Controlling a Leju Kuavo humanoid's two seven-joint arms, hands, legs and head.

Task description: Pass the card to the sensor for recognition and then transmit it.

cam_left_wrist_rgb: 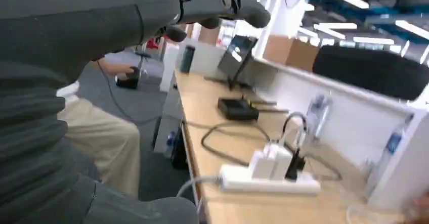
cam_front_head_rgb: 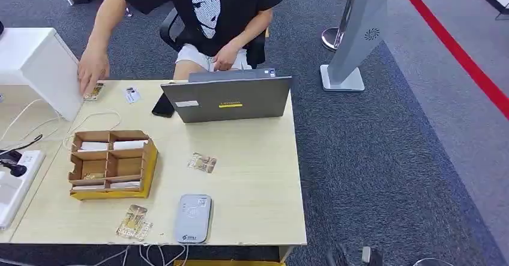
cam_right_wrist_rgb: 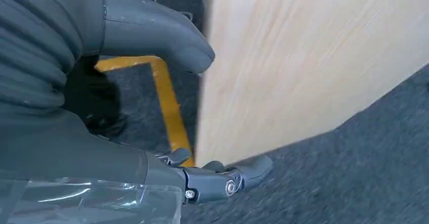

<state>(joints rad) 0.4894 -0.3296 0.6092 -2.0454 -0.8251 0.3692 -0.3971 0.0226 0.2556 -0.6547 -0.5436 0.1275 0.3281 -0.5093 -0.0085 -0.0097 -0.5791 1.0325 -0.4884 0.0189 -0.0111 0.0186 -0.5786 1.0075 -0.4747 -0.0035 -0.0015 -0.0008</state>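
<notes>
A patterned card [cam_front_head_rgb: 201, 163] lies flat in the middle of the light wooden table [cam_front_head_rgb: 258, 176]. The grey card sensor [cam_front_head_rgb: 192, 218] sits near the table's front edge, with another wrapped card [cam_front_head_rgb: 133, 223] to its left. My left hand [cam_left_wrist_rgb: 96, 32] hangs beside a neighbouring desk; its fingers [cam_left_wrist_rgb: 227, 4] and its thumb are spread and hold nothing. My right hand [cam_right_wrist_rgb: 116, 163] is low beside the table's edge, over the carpet. Its thumb [cam_right_wrist_rgb: 157, 37] and fingers [cam_right_wrist_rgb: 227, 181] are apart, with nothing between them.
A cardboard divider box [cam_front_head_rgb: 111, 164] stands at the left, with a laptop [cam_front_head_rgb: 228, 98] and a black phone [cam_front_head_rgb: 163, 105] behind it. A seated person's hand [cam_front_head_rgb: 93, 68] touches cards [cam_front_head_rgb: 93, 92] by a white box [cam_front_head_rgb: 42, 68]. Nearby are a power strip [cam_front_head_rgb: 12, 185] and a kiosk stand [cam_front_head_rgb: 351, 44].
</notes>
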